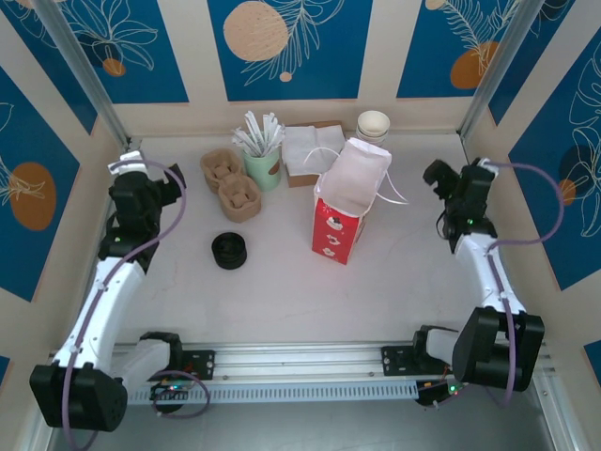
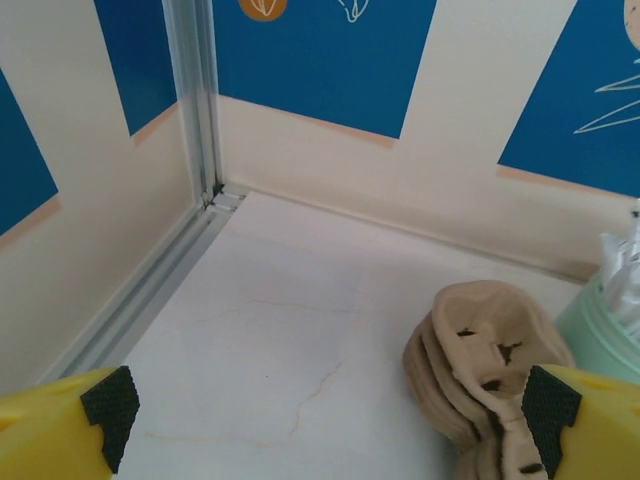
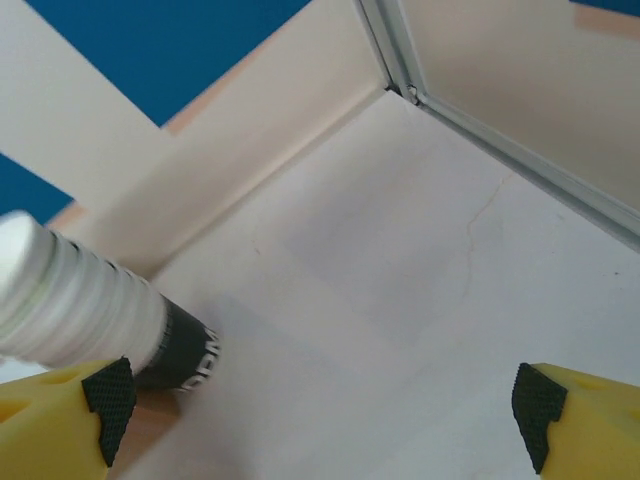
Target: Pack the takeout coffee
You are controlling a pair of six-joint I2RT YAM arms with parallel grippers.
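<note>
We see left hand (image 1: 165, 191) wide open, nothing held, at left side of counter (image 1: 282, 291), near two tan cup carriers (image 1: 231, 185). Right hand (image 1: 439, 176) likewise wide open and empty, at right side, well apart from red bag (image 1: 336, 225). Bag upright mid-counter, mouth open, white lining showing. Stack of black lids (image 1: 230, 251) left of bag. Pale green cup with white sticks (image 1: 264, 167) at back, beside carriers. White cup stack (image 1: 373, 125) in back. We cannot tell where takeout coffee is.
</note>
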